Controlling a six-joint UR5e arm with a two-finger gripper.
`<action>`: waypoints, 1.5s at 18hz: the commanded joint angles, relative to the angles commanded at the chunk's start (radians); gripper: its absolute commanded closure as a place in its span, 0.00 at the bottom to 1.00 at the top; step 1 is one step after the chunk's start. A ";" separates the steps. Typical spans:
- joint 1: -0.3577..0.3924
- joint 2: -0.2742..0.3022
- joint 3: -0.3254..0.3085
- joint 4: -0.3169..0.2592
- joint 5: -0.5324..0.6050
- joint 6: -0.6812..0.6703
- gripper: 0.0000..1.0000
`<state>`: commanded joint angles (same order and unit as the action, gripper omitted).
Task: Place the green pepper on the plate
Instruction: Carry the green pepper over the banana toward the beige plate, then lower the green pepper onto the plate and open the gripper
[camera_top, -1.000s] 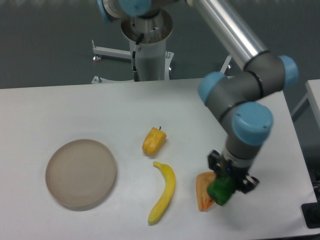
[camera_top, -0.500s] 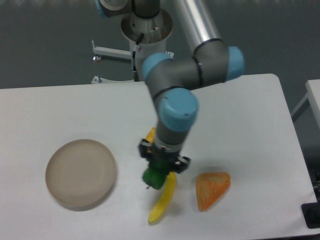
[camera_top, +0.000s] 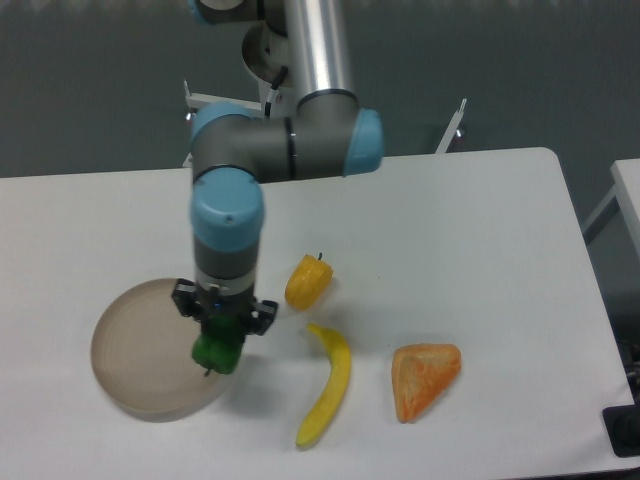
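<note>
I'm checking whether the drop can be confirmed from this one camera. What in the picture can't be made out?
- Whether the green pepper touches the plate or hangs above it: a single view gives no height.
- The gripper fingertips: hidden by the pepper and wrist.
- The plate's right rim, behind the pepper.
- The arm's base, cut off at the top edge.
</note>
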<state>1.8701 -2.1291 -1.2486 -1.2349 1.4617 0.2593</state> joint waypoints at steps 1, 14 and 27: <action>-0.017 0.000 -0.011 0.002 0.009 -0.002 0.64; -0.068 -0.021 -0.097 0.092 0.019 0.015 0.63; -0.072 -0.041 -0.101 0.113 0.043 0.018 0.62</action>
<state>1.7978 -2.1706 -1.3499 -1.1214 1.5048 0.2777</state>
